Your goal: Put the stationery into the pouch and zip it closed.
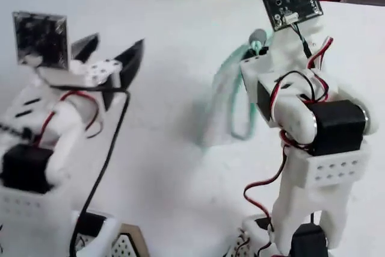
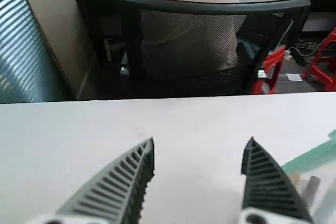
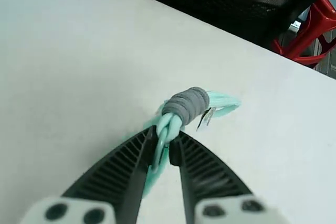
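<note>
The pouch (image 1: 231, 97) is see-through with teal edging and lies right of the table's middle. My right gripper (image 1: 255, 52) is shut on its far end, just behind a grey ribbed tab (image 3: 185, 106). The teal edge (image 3: 167, 127) sits pinched between the black fingers of the right gripper (image 3: 164, 139). That end looks raised, while the rest trails down toward the table. My left gripper (image 1: 119, 41) stands open to the left of the pouch, with nothing between its fingers. Past the left gripper (image 2: 201, 142), a corner of the pouch (image 2: 315, 166) shows a dark stationery piece (image 2: 311, 186) inside.
The white table (image 1: 174, 167) has free room between the two arms. A black cable (image 1: 108, 154) hangs from the left arm toward the front edge. Beyond the table's far edge stand a black mesh chair (image 2: 210, 40) and a red chair (image 3: 310, 30).
</note>
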